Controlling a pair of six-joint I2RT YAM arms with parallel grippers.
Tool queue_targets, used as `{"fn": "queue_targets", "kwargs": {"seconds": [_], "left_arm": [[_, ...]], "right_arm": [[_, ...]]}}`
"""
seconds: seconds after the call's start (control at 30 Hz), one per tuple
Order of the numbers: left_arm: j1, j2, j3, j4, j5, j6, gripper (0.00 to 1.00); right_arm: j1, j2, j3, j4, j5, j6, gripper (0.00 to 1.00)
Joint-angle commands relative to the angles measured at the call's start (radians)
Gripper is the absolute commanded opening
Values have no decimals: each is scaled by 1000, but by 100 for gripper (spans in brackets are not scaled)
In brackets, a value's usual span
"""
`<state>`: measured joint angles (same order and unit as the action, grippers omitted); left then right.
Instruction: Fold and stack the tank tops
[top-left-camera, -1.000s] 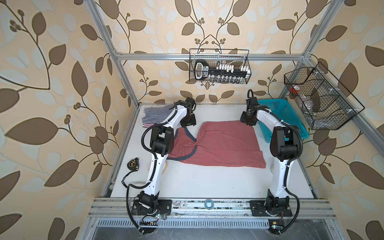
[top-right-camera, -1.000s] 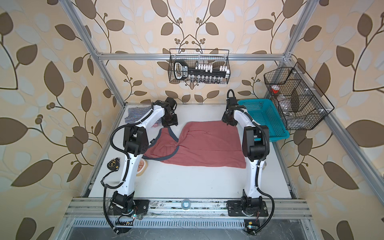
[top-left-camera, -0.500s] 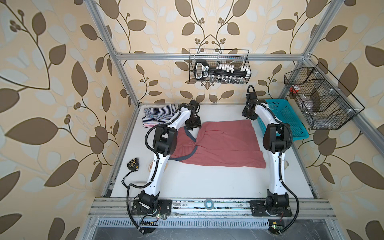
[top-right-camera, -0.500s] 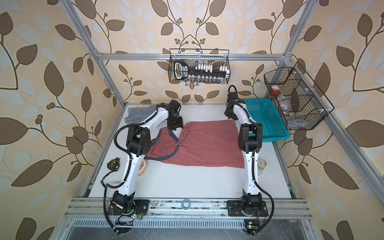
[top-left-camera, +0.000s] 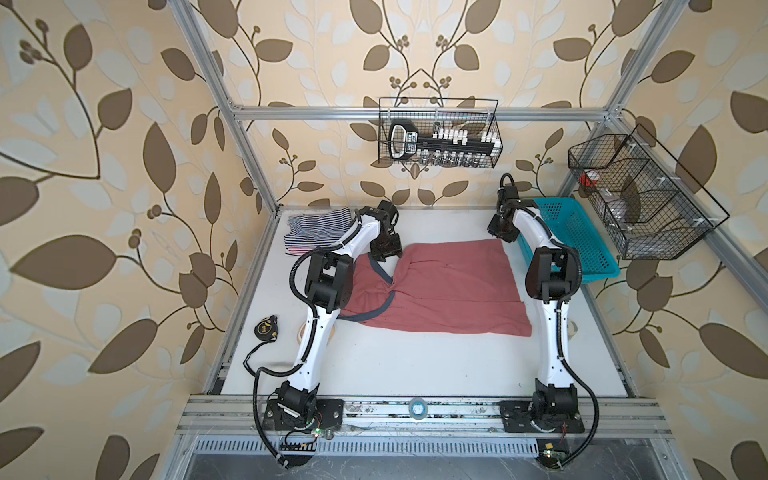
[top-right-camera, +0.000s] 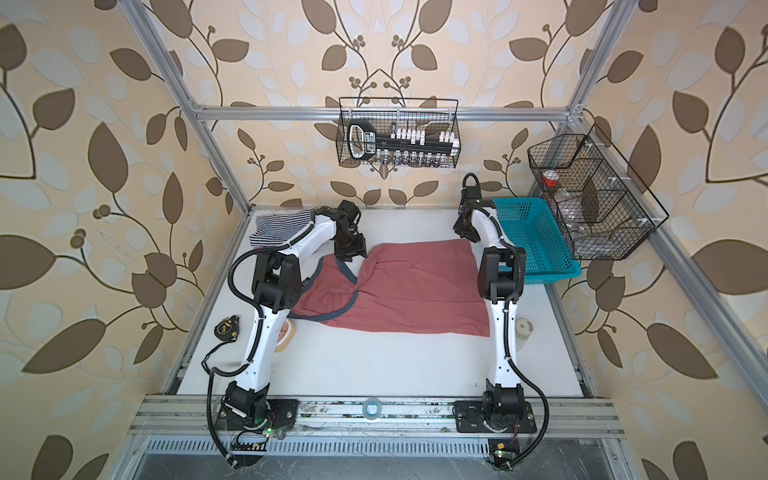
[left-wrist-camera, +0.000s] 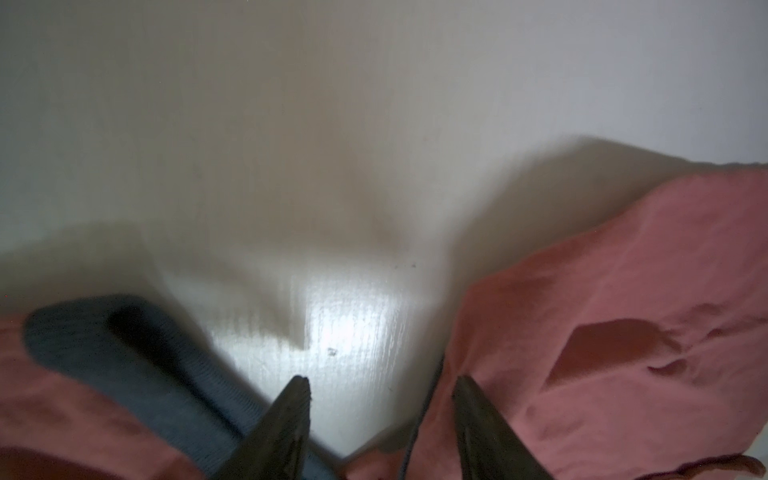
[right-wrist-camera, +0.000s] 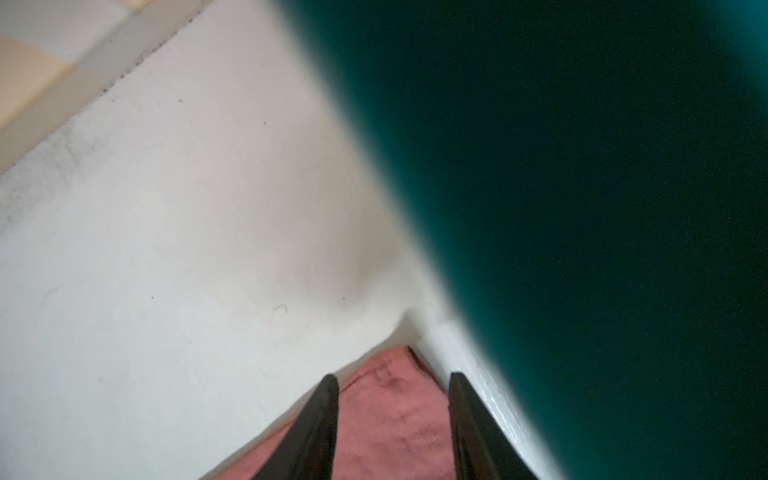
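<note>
In the last 1 second the left gripper (top-left-camera: 385, 254) has slid toward 4 o'clock and now hangs over the neckline notch of the dusty red tank top (top-left-camera: 449, 286). The right arm's elbow has swung in toward 9 o'clock, and the right gripper (top-left-camera: 506, 236) sits at the top's 1 o'clock corner, beside the teal basket (top-left-camera: 582, 245).

Both claws are released. The left wrist view shows bare table (left-wrist-camera: 332, 316) between the left tips, with the grey-blue trim (left-wrist-camera: 137, 365) beside 1 finger. The right jaws straddle the cloth corner without pinching it.

The step looks like a lengthwise fold. The left claw should first shift onto cloth. Both should then pinch the 12 o'clock edge, lift low together and lay it on the 6 o'clock edge, keeping it taut.

The top lies mid-table, neck toward 9 o'clock and hem toward 3 o'clock. Its body is fairly smooth and its straps are bunched. 2 striped tops (top-left-camera: 318, 230) sit folded at 11 o'clock.
</note>
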<state>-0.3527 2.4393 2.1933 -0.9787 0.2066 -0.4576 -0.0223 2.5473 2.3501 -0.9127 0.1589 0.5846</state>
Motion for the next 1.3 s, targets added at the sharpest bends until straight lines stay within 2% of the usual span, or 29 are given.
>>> {"fn": "queue_targets", "kwargs": {"seconds": [0.0, 0.17, 0.33, 0.6, 0.73, 0.97, 1.17, 1.27], "left_arm": [[1, -32, 0, -16, 17, -16, 57], [1, -30, 0, -19, 19, -16, 57], [1, -33, -3, -12, 24, -18, 57], [1, -42, -23, 3, 27, -24, 58], [1, -45, -26, 9, 30, -27, 58], [1, -58, -45, 17, 26, -27, 58], [1, -59, -55, 15, 24, -23, 58], [1, -57, -58, 17, 20, -23, 58]], "right_arm": [[-2, 71, 20, -55, -55, 0, 42], [-2, 83, 29, -95, -49, -15, 40], [5, 31, -66, -63, 2, -32, 37], [27, -175, -284, 132, 153, -39, 41], [42, -246, -335, 191, 207, -50, 43], [79, -250, -340, 200, 248, -90, 43], [97, -192, -309, 168, 238, -97, 37], [97, -160, -270, 141, 238, -98, 37]]}}
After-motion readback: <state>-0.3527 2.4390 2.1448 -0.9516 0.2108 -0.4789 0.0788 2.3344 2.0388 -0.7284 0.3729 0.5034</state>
